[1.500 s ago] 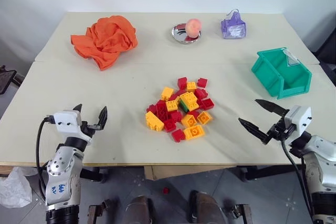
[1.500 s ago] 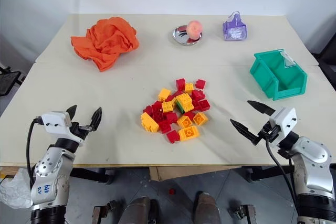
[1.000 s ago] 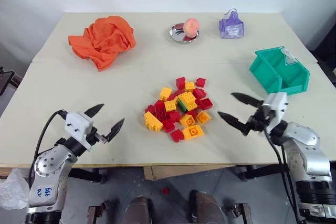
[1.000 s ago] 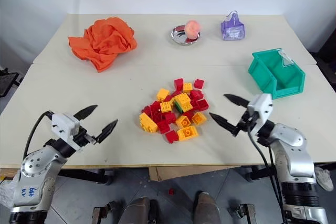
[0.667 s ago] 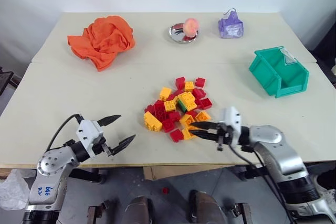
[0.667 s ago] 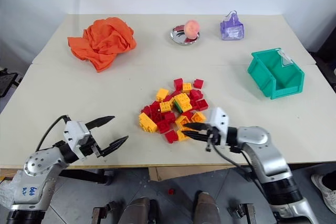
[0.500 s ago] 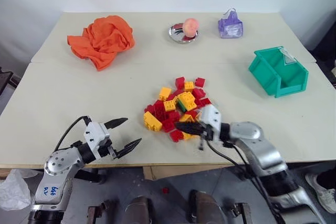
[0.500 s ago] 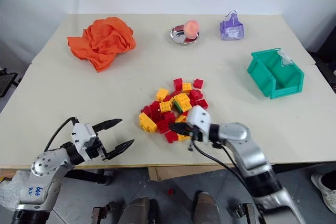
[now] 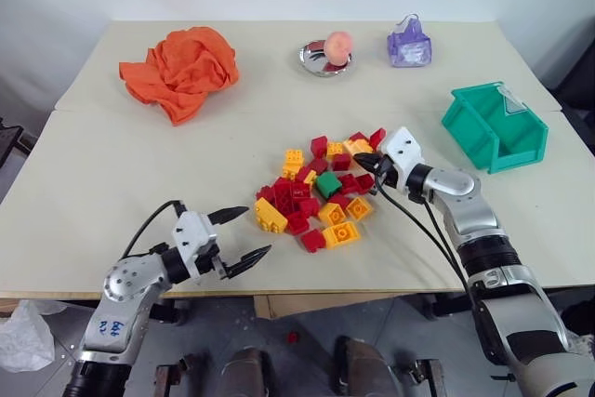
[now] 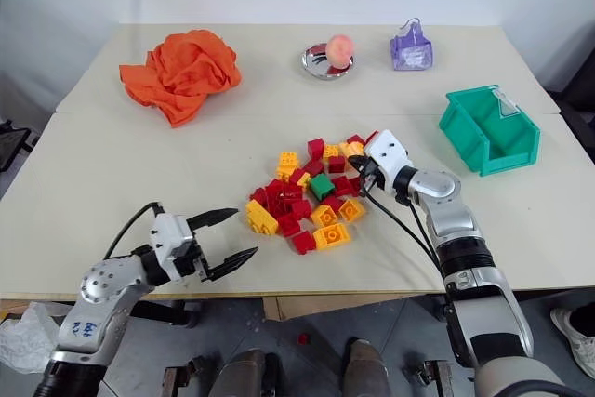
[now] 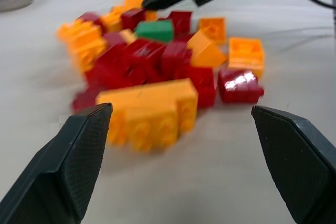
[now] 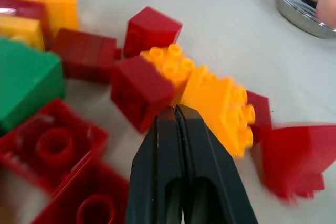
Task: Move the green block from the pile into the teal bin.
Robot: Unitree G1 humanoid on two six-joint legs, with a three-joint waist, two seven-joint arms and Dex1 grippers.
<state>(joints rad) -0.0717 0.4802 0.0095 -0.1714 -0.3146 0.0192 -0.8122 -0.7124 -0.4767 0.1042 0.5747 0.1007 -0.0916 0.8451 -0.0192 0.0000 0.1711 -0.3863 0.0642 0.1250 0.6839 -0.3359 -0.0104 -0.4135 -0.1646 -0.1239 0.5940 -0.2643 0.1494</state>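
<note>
The green block (image 9: 327,185) lies in the middle of the pile (image 9: 307,202) of red and yellow bricks, uncovered on top. In the right wrist view the green block (image 12: 26,80) is off to one side of my shut fingers (image 12: 176,145). My right gripper (image 9: 359,161) is shut and empty, its tip among red and yellow bricks at the pile's far right edge, a little right of the green block. My left gripper (image 9: 254,232) hangs open near the table's front edge, left of the pile. The teal bin (image 9: 495,127) stands at the right with nothing visible inside.
An orange cloth (image 9: 181,60) is bunched at the back left. A metal dish with a peach (image 9: 325,53) and a small purple bag (image 9: 406,44) stand at the back. A seam crosses the table behind the pile.
My right gripper shut, then swept from the pile's front to its far right edge, scattering bricks and uncovering the green block. My left gripper moved right toward the pile, still open.
</note>
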